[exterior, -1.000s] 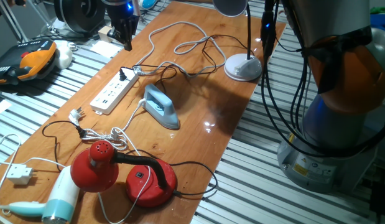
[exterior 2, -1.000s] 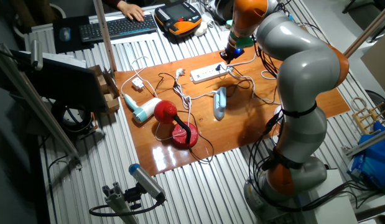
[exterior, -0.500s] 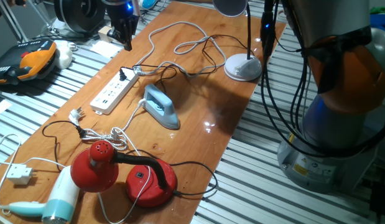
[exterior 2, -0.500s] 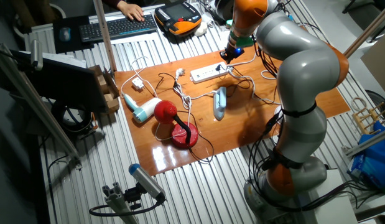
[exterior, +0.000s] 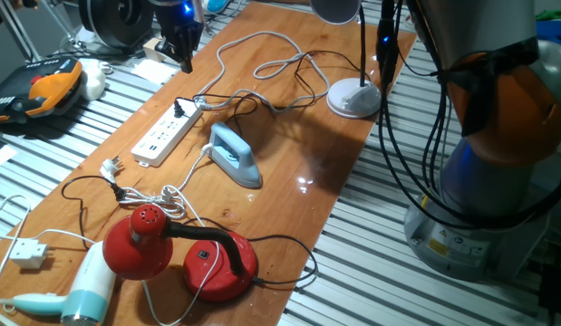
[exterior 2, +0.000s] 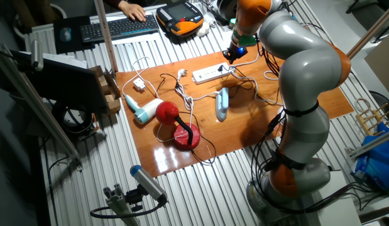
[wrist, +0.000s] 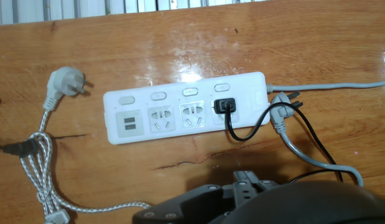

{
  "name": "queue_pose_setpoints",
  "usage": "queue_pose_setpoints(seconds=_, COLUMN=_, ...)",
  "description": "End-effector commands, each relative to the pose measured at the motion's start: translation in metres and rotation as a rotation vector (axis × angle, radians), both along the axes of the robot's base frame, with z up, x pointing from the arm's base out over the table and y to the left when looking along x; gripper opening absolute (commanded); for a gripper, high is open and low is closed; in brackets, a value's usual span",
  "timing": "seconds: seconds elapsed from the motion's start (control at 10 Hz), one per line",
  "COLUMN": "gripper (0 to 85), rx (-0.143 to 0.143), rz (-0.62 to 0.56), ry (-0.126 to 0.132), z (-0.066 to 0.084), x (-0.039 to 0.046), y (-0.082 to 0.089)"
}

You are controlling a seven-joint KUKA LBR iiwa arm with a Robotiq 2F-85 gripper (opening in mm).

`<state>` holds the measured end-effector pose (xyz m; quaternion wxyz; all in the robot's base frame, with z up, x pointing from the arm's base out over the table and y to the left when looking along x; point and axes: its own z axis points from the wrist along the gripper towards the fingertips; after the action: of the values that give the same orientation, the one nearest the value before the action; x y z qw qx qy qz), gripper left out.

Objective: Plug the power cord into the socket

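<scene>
You have the wooden bench spread beneath the arm, which reaches across to its far edge. The gripper hangs above the bench, well clear of everything on it; its fingers look drawn close together with nothing between them, though from the fixed views you cannot tell for certain, and the hand view shows only the dark underside of the hand at the bottom of the picture.

Directly below the fingers lies the socket, a long flat white strip with a row of outlets. The power cord has its small black plug seated in the outlet at the cable end of the strip, and the thin black cord curls away from it in a loop toward the hand.

Beyond that end of the strip, a pale grey cable lies with its plug just beside the strip, prongs bare. On the opposite side of the fingers, past the strip's other end, a white plug on a braided cord rests apart from it.

Farther off you see a light-blue iron, a red lamp, a hair dryer and a white lamp base
</scene>
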<state>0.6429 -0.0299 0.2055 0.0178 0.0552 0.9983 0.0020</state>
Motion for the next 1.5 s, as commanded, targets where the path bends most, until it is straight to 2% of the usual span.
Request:
queue_pose_setpoints(seconds=0.0, gripper=0.0, rx=-0.005, rz=0.004, ry=0.0, z=0.0003, x=0.0003, y=-0.0003)
queue_pose_setpoints(seconds=1.4, gripper=0.0, rx=0.0, rz=0.036, ry=-0.008, z=0.0022, x=0.0029, y=-0.0012)
